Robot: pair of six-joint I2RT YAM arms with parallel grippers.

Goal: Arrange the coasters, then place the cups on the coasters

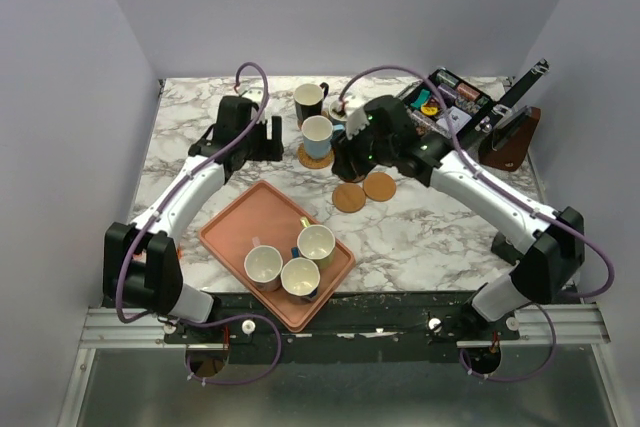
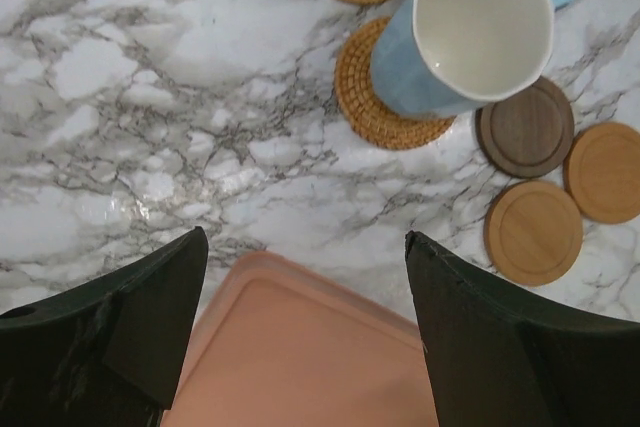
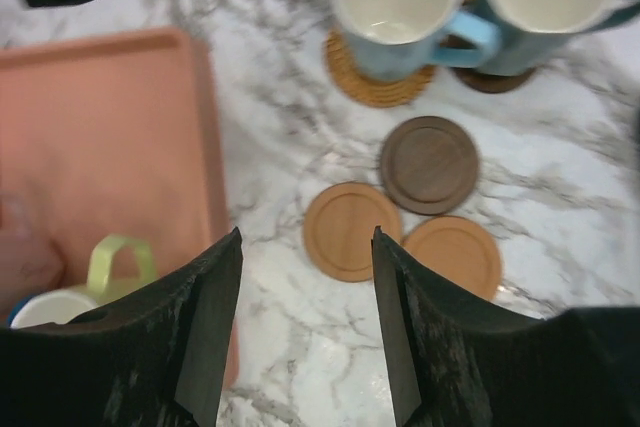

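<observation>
Pink tray (image 1: 245,217) on marble table (image 1: 430,232)

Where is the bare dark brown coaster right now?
In the right wrist view, the dark brown coaster lies flat on the marble to the right of the tray. It sits between the light blue cup and two tan coasters.

Table (image 1: 430,227): white marble with grey lines.
Tray (image 1: 215,232): pink, near side, left of middle.
Tan coasters (image 1: 349,197): two, side by side, in the middle.
Dark coaster (image 3: 429,164): just beside them.
Woven coaster (image 1: 316,161): a bit farther back.
</observation>
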